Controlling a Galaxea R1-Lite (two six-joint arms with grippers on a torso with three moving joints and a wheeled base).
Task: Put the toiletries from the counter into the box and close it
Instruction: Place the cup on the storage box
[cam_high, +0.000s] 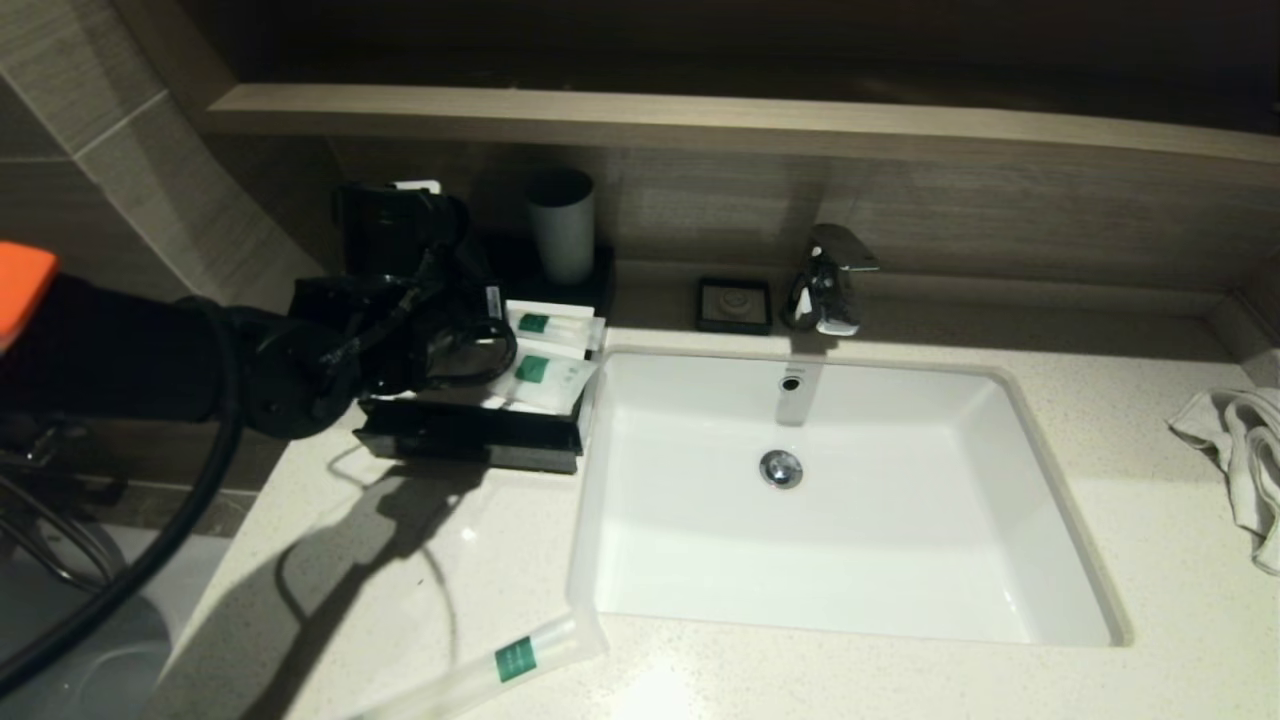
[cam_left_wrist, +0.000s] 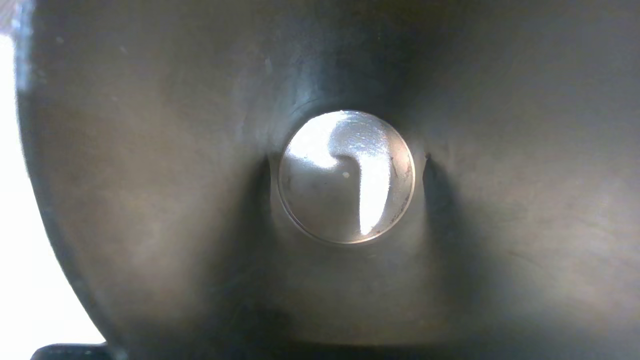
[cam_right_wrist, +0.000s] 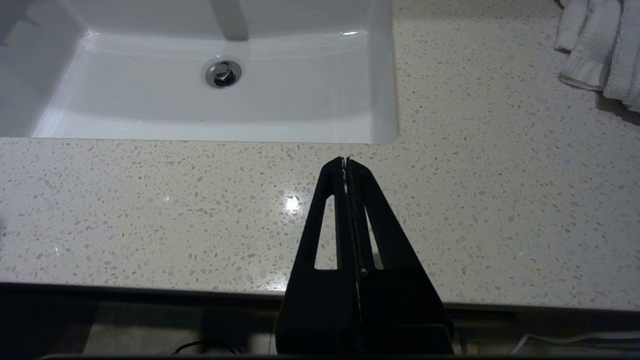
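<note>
Now left tool (cam_high: 470, 345) above black box (cam_high: 470, 440), its grip state unclear, two pouches (cam_high: 545, 372) just beside it, long packet (cam_high: 490, 670) well apart on table (cam_high: 900, 680), right tool (cam_right_wrist: 346, 162) clenched.

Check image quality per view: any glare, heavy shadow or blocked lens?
Head view: left arm throws a hard shadow across the counter in front of the box; back wall is dark. Left wrist view: lens nearly filled by a close, blurred dark surface with a shiny round disc, blown-out white at one edge. Right wrist view: sharp, one small glare spot beside the right claw.
</note>
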